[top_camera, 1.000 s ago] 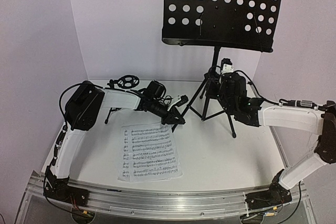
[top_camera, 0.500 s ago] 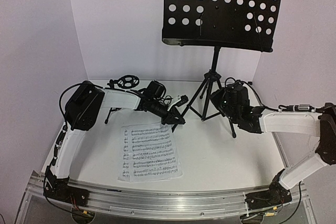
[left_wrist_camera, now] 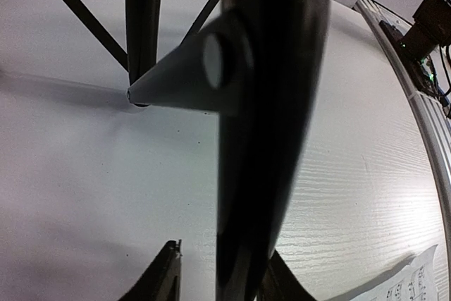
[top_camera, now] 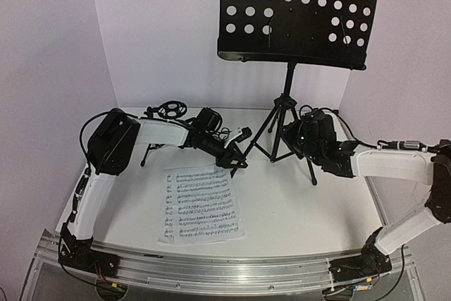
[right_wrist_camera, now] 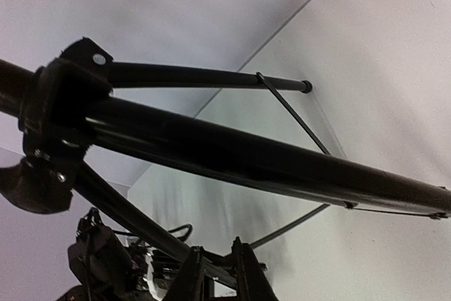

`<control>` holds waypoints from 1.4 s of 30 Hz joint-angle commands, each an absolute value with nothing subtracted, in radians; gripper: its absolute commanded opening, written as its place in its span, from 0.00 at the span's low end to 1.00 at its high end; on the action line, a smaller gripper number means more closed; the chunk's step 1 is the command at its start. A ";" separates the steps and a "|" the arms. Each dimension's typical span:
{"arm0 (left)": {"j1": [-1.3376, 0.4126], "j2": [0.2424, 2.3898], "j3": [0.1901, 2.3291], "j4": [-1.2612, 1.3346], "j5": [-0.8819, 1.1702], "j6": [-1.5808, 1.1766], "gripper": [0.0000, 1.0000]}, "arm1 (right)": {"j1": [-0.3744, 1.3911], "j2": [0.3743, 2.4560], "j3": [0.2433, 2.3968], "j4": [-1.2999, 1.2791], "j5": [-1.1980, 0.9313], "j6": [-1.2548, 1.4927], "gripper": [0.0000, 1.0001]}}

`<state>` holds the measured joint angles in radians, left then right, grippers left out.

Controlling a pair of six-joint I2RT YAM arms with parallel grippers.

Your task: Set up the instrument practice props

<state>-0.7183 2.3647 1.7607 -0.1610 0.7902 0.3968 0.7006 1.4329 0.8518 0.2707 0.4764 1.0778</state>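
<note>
Black music stand leg (left_wrist_camera: 271, 139) runs through the part-open left gripper (left_wrist_camera: 224, 278); right gripper's (right_wrist_camera: 215, 273) opening and hold cannot be told.

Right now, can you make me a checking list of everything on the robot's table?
Surface: white table, no spills seen.
Job's things: music stand upright at the back; two overlapping sheet-music pages flat in front; mic stand behind the left arm; microphone not made out.
Clutter: nothing seen.
Grippers: left gripper open astride a black stand leg; right gripper beside the stand's legs, grip unclear.
Cables: black cables looping off both arms.
Surroundings: white walls; metal rail along the near edge.
</note>
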 commanded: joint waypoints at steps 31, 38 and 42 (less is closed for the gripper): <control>-0.658 1.896 1.588 -0.559 0.788 0.637 0.83 | 0.813 1.412 1.215 -0.714 0.106 0.262 0.92; -0.598 1.648 1.256 -0.540 0.677 0.618 0.78 | 0.873 1.701 1.360 -0.634 -0.079 0.448 0.81; -0.590 1.497 1.029 -0.387 0.601 0.454 0.77 | 0.874 1.840 1.398 -0.485 -0.151 0.604 0.67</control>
